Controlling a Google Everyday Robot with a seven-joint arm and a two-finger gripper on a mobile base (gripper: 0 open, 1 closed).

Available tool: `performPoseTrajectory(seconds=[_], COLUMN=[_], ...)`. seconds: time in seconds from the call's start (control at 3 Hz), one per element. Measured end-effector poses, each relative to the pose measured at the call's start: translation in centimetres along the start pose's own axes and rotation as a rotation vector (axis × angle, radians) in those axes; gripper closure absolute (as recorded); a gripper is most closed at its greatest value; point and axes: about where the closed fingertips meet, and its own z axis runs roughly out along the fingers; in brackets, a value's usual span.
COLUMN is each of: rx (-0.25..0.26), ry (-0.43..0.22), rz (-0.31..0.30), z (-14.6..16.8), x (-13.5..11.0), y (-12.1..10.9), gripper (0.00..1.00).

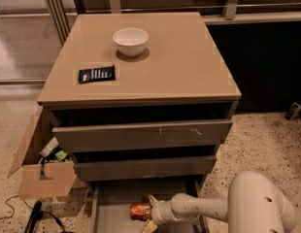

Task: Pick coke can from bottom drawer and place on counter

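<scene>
On the floor at the far left an open cardboard box (40,171) with small items in it stands against the cabinet, and a black cable (33,218) lies in front of it. On the tan table (189,62) a flat black packet (96,74) lies near the left edge, with a white bowl (130,41) behind it, well apart. Below, the two upper drawers (141,136) stand slightly out, overhanging the bottom drawer (111,204), which is pulled out. The coke can (139,211) lies on its side on that drawer's grey floor. Just right of it is the claw (149,212), spread wide, one finger above and one below the can's right end; contact cannot be told. The pale arm (204,208) reaches in from the right.
</scene>
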Motion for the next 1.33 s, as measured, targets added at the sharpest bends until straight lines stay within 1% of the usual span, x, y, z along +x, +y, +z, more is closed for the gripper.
performPoseTrajectory(seconds=[0.33,0.67,1.0,1.33], rx=[-0.034,-0.040,-0.040,-0.040], ry=[-0.001,-0.001,-0.001,-0.001], rz=[-0.011,-0.013,-0.013,-0.013], z=[2.15,2.54,2.55,2.55], x=[-0.46,-0.56,-0.56,-0.56], y=[0.42,0.46,0.47,0.47], gripper=[0.00,0.21,0.46,0.68])
